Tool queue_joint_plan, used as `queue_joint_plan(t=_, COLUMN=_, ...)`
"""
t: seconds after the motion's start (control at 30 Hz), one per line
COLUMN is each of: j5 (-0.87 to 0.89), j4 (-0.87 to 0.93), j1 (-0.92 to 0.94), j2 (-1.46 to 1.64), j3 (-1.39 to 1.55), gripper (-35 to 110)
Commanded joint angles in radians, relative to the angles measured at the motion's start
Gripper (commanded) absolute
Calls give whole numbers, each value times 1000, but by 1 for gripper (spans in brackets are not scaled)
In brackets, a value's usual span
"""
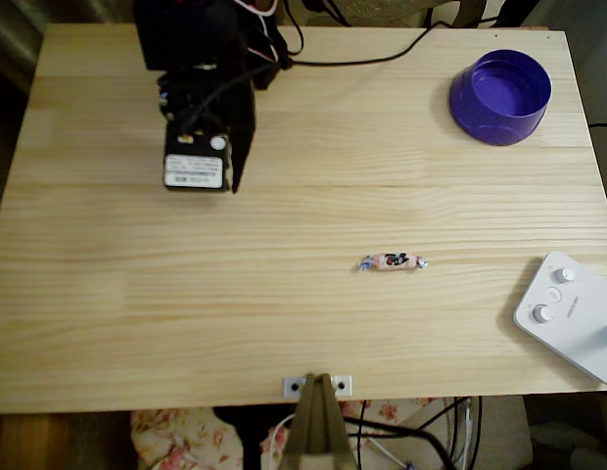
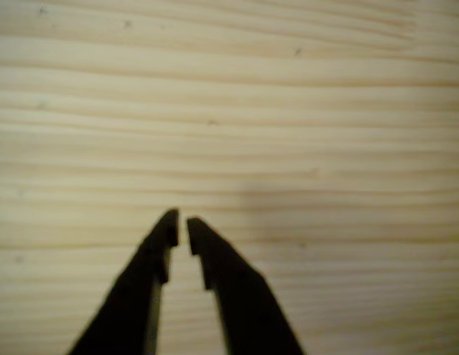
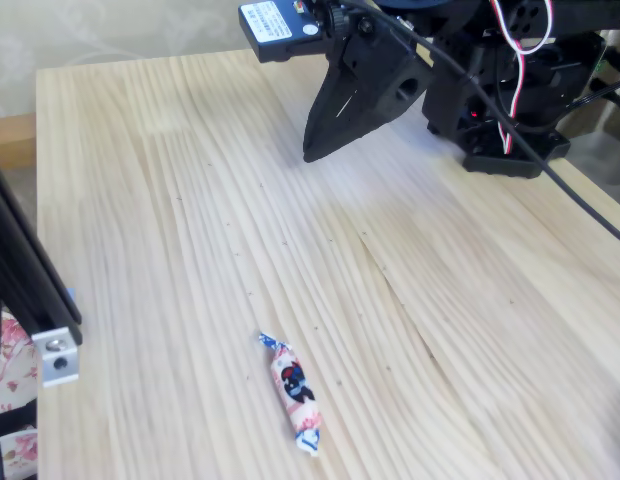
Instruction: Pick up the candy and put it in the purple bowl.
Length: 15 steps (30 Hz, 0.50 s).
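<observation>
Hanging above the table [image 1: 137,323] near its far left corner in the overhead view, the gripper [image 2: 181,225] has its jaws nearly closed on nothing, likely parked before any reach. Well apart from it, the candy [image 1: 392,262] lies flat toward the near edge, right of centre. At the far right corner stands the purple bowl [image 1: 500,97], empty. A white label on the arm carries print too small to read.
</observation>
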Motion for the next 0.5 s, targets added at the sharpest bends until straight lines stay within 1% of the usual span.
queue_joint_plan(t=0.0, j5=20, j4=3, j1=18, j2=14, j3=-38, gripper=-1)
queue_joint_plan(t=0.2, j5=-9, j4=3, j1=-9, j2=14, j3=-38, gripper=-1)
queue_joint_plan(t=0.47, j5=26, j4=3, j1=25, j2=14, j3=-38, gripper=-1)
